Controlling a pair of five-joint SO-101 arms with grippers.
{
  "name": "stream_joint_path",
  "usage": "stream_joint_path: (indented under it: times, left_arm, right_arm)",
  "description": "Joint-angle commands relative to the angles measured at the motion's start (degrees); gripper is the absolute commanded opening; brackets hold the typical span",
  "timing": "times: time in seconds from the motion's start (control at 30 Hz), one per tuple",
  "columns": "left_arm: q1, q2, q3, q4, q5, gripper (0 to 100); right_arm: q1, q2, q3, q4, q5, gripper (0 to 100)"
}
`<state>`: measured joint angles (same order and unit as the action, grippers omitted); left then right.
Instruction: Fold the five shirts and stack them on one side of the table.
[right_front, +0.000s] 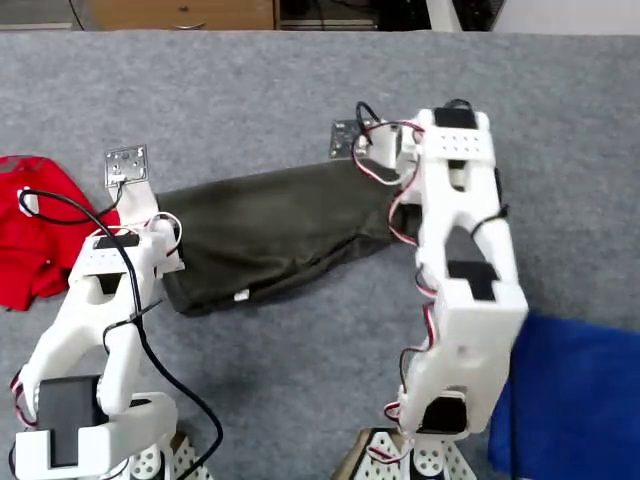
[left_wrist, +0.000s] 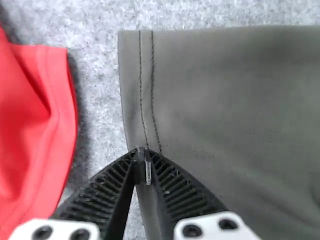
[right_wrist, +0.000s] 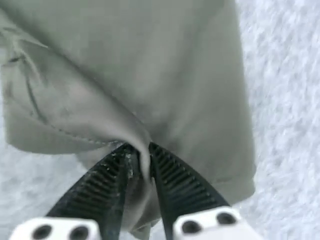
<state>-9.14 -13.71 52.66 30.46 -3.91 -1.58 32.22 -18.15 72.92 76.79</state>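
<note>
At table (right_front: 300, 90) centre lies one olive shirt (right_front: 270, 235): soft, limp, light, likely to sag; best held at hems. Left gripper (left_wrist: 145, 167) clamps its stitched hem; right gripper (right_wrist: 141, 162) clamps a bunched fold.

Grey, speckled covering (right_front: 250, 90) spread right across the surface (right_front: 560, 120). Past the far edge, wooden drawer front (right_front: 150, 14) with a small handle (right_front: 186, 9), then a dark gap (right_front: 340, 12), then a pale panel (right_front: 570, 15) off at the corner. Even light, soft shadows.
</note>
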Motion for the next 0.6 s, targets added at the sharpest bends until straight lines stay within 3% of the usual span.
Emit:
stream_joint_path:
  times: [0.0,0.2,0.27,0.43,0.57]
  left_arm:
    - [-0.09,0.04,-2.9,0.26,-0.18,2]
    - [-0.26,0.57,-3.69,0.26,-0.18,2]
    - [-0.26,0.57,-3.69,0.26,-0.18,2]
    - [-0.18,0.57,-3.69,0.26,-0.18,2]
    - [-0.18,0.57,-3.6,0.35,-0.18,2]
  right_arm:
    - [-1.71,2.33,-6.81,0.35,-0.09,3.8]
    - [-2.59,1.71,-8.66,2.2,-0.44,41.2]
    - [-2.59,-0.13,-9.71,6.07,-0.44,45.4]
    - [-2.24,-6.81,-9.54,14.68,-0.53,36.2]
    - [-2.15,-11.65,-4.26,19.6,-1.05,14.0]
